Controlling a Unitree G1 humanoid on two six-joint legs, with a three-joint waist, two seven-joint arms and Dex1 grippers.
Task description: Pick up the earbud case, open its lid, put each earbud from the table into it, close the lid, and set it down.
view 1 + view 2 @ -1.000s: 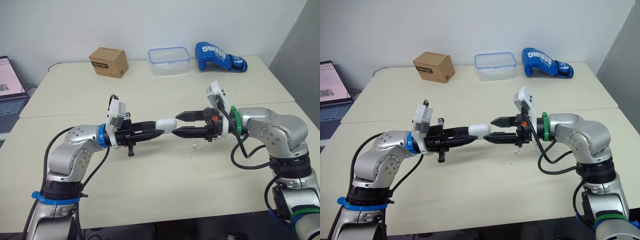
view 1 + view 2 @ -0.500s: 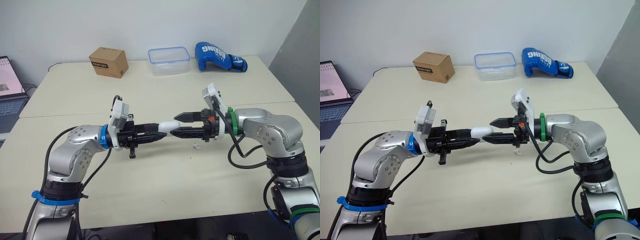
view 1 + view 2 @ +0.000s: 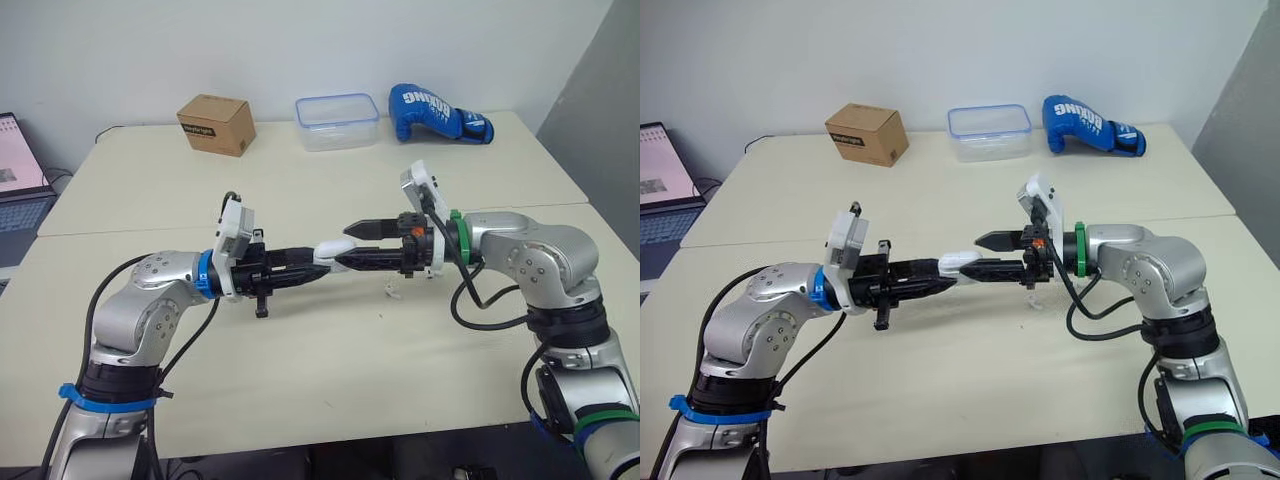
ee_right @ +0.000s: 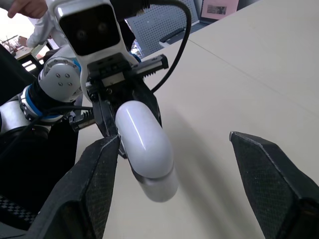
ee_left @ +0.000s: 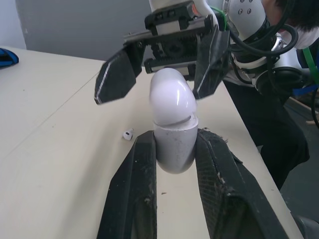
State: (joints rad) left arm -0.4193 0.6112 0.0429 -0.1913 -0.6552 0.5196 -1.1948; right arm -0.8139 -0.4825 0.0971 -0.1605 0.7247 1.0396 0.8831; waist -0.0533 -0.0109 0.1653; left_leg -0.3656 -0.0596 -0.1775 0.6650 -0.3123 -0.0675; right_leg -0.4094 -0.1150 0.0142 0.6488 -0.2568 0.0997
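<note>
My left gripper [image 3: 318,262] is shut on the base of the white earbud case [image 3: 331,248], which it holds above the table with the rounded lid pointing toward my right arm. A thin seam shows between lid and base [image 5: 172,119]. My right gripper [image 3: 343,245] is open, with one finger on each side of the lid [image 4: 144,142] and a gap left on only one side. A small white earbud [image 3: 390,291] lies on the table [image 3: 300,350] below the right gripper's wrist.
Along the far edge of the table stand a cardboard box [image 3: 217,123], a clear plastic container [image 3: 337,121] and a blue boxing glove [image 3: 437,112]. A laptop [image 3: 18,170] sits at the far left. A seam runs across the tabletop.
My right gripper has slid left toward the case, and its open fingers now straddle the lid. The left gripper has kept its hold and shifted slightly.
</note>
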